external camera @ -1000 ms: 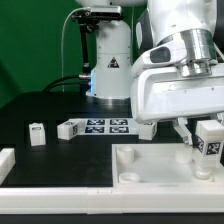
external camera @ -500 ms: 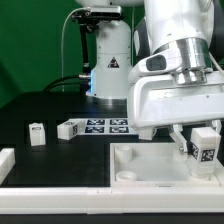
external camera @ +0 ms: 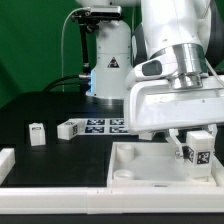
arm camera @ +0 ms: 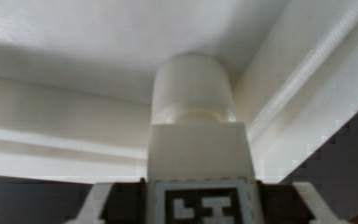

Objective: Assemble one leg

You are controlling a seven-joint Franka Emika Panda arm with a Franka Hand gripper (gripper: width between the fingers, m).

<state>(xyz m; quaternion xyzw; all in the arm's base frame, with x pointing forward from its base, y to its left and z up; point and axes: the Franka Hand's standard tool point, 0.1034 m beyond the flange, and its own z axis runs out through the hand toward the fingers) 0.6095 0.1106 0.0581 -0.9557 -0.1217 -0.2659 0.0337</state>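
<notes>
My gripper (external camera: 198,146) is shut on a leg (external camera: 199,153), a small white block with a black-and-white tag, and holds it in the socket at the near right corner of the large flat white square board (external camera: 140,172). In the wrist view the held leg (arm camera: 201,120) stands up between my fingers (arm camera: 105,200), its rounded end close to an inner corner of the board (arm camera: 69,110). Its tag (arm camera: 201,205) faces the camera. Another leg (external camera: 37,133) stands on the dark table at the exterior view's left.
The marker board (external camera: 95,126) lies on the table behind the white board. A white part (external camera: 5,160) sits at the exterior view's left edge. A white robot base with a cable stands at the back (external camera: 108,60).
The gripper has shifted toward the exterior view's left and slightly down with the leg, bringing it into the board's socket.
</notes>
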